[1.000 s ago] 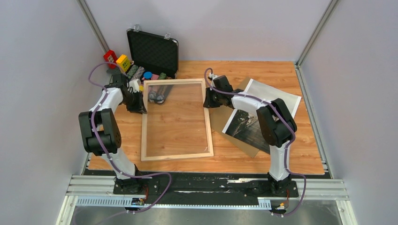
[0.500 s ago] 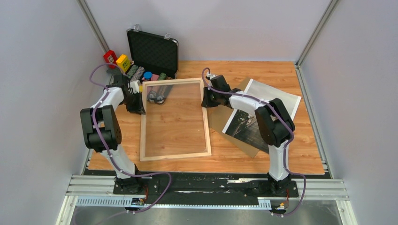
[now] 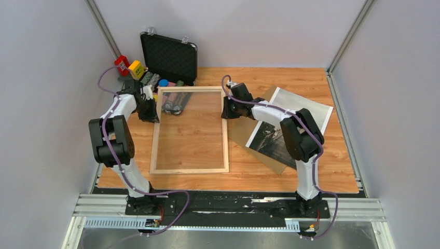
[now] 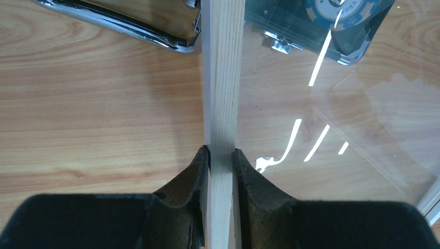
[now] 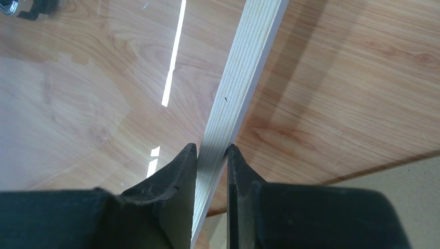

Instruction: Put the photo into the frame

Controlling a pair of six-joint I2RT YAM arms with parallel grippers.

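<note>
Between the two arms, the frame (image 3: pixel 189 170) runs lengthwise away from them. Right of the frame the photo (image 3: pixel 267 139) lies askew, nearer the right arm. The left gripper (image 4: pixel 220 155) and right gripper (image 5: pixel 211 155) each clamp one of the frame's long rails.

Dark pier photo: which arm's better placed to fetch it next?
Right. The dark rectangular pier photo lies beside the right arm, across the pale wooden frame from the left arm. Both grip the frame.

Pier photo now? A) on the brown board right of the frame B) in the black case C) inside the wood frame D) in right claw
A: the dark white-bordered pier print lies on the plain brown backing board, right of the pale wooden rectangular frame.
</note>
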